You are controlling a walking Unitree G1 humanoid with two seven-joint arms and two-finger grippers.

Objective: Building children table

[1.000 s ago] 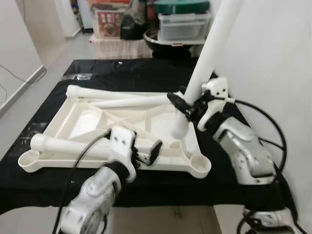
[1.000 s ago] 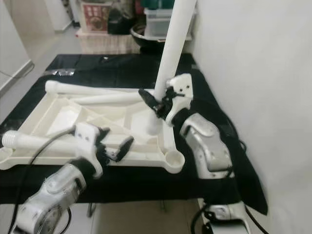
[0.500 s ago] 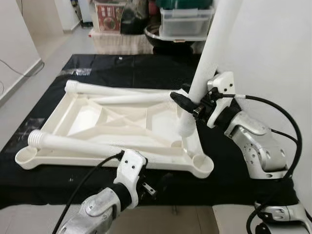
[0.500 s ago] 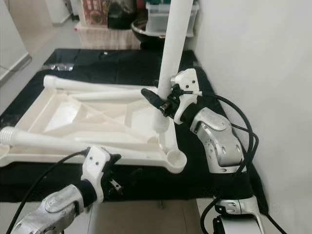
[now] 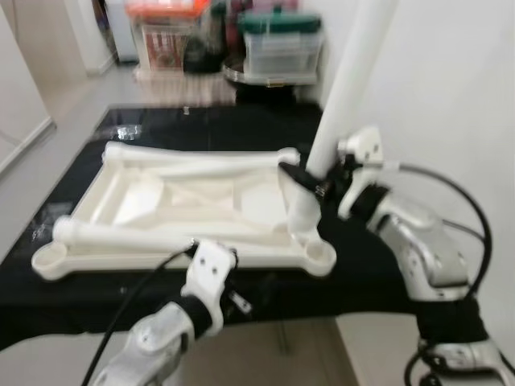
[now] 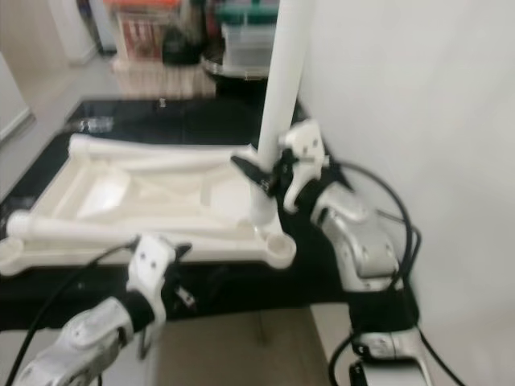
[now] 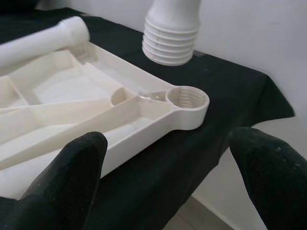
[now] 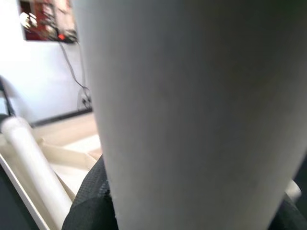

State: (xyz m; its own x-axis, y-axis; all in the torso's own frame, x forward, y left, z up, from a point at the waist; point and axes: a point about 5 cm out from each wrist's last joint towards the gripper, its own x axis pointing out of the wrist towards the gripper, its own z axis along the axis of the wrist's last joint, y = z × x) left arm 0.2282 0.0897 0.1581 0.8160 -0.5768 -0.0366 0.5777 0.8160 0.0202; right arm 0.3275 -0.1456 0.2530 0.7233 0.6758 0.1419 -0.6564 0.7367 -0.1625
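Observation:
An upturned white plastic table top (image 5: 137,201) lies on a black-covered table. My right gripper (image 5: 310,181) is shut on a white table leg (image 5: 342,88), which it holds upright beside the top's near right corner. The leg's threaded end (image 7: 170,40) hangs just above and behind the threaded corner socket (image 7: 187,98). Three loose legs rest on the top, one along the front (image 5: 121,233) and two along the back (image 5: 193,157). My left gripper (image 7: 168,143) is open and empty, low at the table's front edge and facing the socket.
A white wall (image 5: 451,96) runs close along the right side. Storage boxes (image 5: 282,48) and a metal bowl stand on the floor beyond the table. Bare floor (image 5: 48,104) lies to the left. Black cables loop off both arms.
My left gripper has drawn back off the table top to below the front edge. The right gripper keeps the leg upright near the corner. The view has shifted and blurred.

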